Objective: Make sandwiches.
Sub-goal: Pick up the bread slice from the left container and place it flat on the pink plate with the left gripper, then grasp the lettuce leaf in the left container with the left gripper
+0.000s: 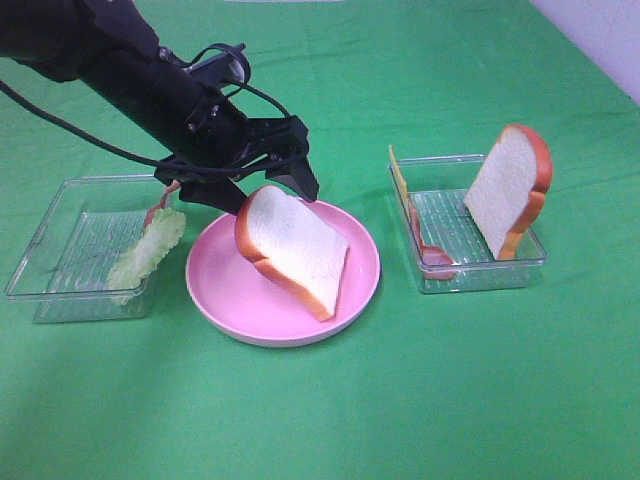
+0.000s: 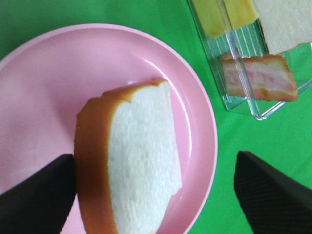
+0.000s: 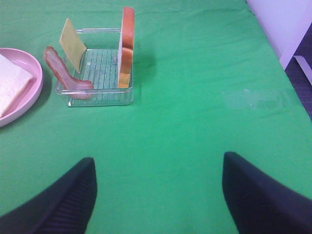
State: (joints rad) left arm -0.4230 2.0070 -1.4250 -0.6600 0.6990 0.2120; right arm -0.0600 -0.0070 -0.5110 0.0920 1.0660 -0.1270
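Observation:
One white bread slice (image 1: 297,250) with an orange-brown crust lies tilted on the pink plate (image 1: 225,295). My left gripper (image 1: 270,183) hangs open just above its upper end. In the left wrist view the bread slice (image 2: 141,165) sits between the fingers (image 2: 34,200), close against one and well apart from the other. A second bread slice (image 1: 510,190) stands upright in the right tray (image 1: 450,285), with a yellow cheese slice (image 1: 399,175) and a bacon strip (image 1: 432,252). Pale lettuce (image 1: 148,250) and another bacon strip (image 1: 160,205) lie in the left tray (image 1: 60,230). My right gripper (image 3: 158,200) is open over bare cloth.
A green cloth (image 1: 320,420) covers the table. The right tray (image 3: 97,100) and the plate (image 3: 30,61) lie ahead of the right gripper. A white wall edge (image 1: 600,40) shows at the far right. The left arm reaches in from the far left.

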